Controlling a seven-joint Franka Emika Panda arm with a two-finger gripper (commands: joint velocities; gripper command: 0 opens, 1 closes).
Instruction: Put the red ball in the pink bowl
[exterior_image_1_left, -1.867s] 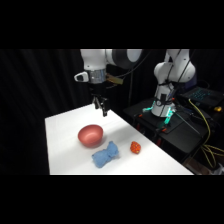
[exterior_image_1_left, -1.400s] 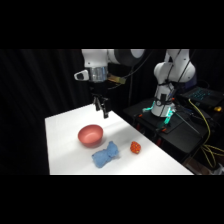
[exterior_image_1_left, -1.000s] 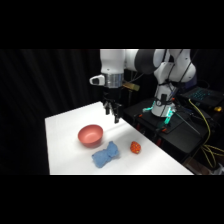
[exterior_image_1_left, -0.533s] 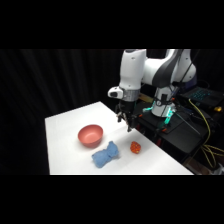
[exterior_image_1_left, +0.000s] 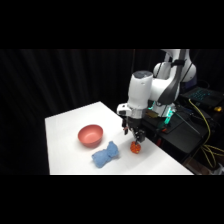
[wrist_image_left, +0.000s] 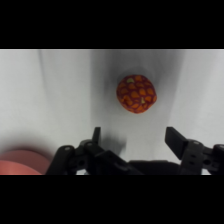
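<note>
Two fingers (wrist_image_left: 176, 139) were spread wide on the gripper (wrist_image_left: 135, 145), holding nothing, just above the red ball (exterior_image_1_left: 135, 148) on the white table (exterior_image_1_left: 65, 130), right of frame center. Pink bowl (exterior_image_1_left: 90, 135) sat left-center, well apart, blue cloth (exterior_image_1_left: 105, 156) between them.

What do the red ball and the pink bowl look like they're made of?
The red ball: probably soft rubber or plastic, matte, with a bumpy surface of orange cells outlined in red. The pink bowl: likely plastic, given its smooth, even salmon surface, though glazed ceramic can't be ruled out.
</note>
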